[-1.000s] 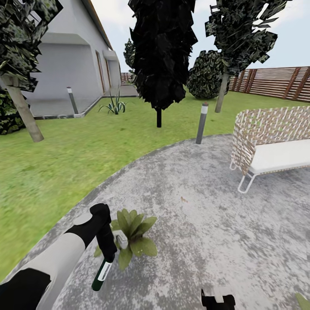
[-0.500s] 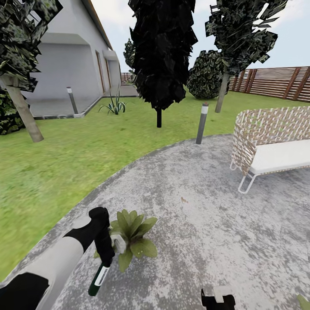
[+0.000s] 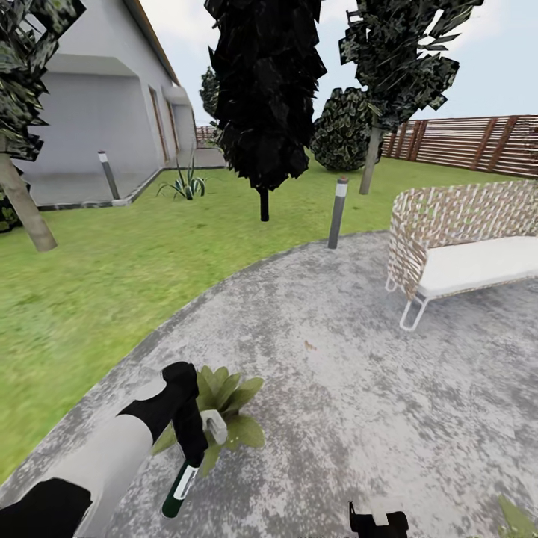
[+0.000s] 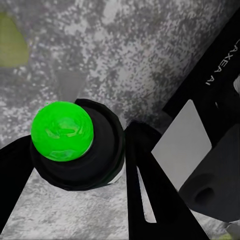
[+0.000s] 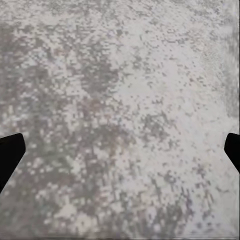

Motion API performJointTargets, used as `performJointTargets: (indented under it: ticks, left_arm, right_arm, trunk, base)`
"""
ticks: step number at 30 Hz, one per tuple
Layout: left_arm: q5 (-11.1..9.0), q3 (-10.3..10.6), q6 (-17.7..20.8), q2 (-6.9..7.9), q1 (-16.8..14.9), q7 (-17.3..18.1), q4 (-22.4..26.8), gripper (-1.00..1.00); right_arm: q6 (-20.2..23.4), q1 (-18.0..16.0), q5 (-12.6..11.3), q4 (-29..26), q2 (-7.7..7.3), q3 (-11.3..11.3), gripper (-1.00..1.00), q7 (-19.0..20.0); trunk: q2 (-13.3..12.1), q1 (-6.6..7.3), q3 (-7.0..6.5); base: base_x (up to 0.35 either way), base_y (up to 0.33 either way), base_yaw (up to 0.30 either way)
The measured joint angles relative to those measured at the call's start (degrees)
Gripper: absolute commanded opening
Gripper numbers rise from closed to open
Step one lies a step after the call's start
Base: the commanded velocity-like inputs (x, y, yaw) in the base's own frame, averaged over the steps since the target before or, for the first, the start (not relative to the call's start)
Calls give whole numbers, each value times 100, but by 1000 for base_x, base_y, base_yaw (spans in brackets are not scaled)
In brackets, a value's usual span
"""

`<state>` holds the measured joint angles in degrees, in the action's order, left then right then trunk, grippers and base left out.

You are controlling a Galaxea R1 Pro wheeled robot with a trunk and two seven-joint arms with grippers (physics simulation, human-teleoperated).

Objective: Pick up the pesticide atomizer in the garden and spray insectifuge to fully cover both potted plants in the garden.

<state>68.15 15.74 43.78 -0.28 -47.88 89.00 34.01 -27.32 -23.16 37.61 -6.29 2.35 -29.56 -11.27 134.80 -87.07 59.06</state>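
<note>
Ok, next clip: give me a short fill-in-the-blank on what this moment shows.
1. The spray bottle is held by the ____ gripper.
2. The potted plant stands on the grey ____, not on the grass.
3. The wicker seat has a ____ cushion.
4. The right gripper's fingers are spread apart with ____ between them.

Missing words: left; paving; white; nothing

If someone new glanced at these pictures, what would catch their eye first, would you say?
Probably the left claw holding the dark-green pesticide atomizer beside a potted plant on the grey paving. Then the near-black tree on the lawn, and the wicker seat at right.
</note>
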Motion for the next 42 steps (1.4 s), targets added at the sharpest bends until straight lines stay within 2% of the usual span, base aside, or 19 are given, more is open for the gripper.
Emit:
performJointTargets:
  ticks: [4,5,9,10,13,22,37,42]
  left_arm:
    - [78,22,12,-117,-64,46,1,-100]
    - [186,52,17,-161,-102,46,-3,-100]
    - [839,133,26,-416,-225,46,-7,-100]
    - [959,141,26,-452,-235,46,-2,-100]
    - [1153,142,26,-482,-251,46,13,-100]
    - [1193,93,8,-398,-154,46,117,-100]
    - [1137,68,17,-447,-149,46,118,-100]
    - [1139,85,12,-443,-151,45,98,-100]
  right_arm:
    - [1,-1,-1,1,0,0,100,0]
    - [1,-1,-1,2,0,0,100,-1]
    - [1,-1,1,0,0,0,100,-1]
    - [1,-1,0,0,0,0,100,-1]
    - [1,-1,1,1,0,0,100,-1]
    - [1,-1,1,2,0,0,100,-1]
    - [1,-1,1,2,0,0,100,-1]
    - [0,0,1,0,0,0,100,0]
  trunk:
    - [0,0,0]
    - [0,0,0]
    - [0,0,0]
    - [0,0,0]
    - [0,0,0]
    - [0,0,0]
    - [0,0,0]
    - [0,0,0]
  base:
    - [0,0,-60]
    - [0,0,-12]
    - [0,0,-3]
    - [0,0,0]
    - [0,0,0]
    - [0,0,0]
    - [86,0,-2]
    - [1,0,-197]
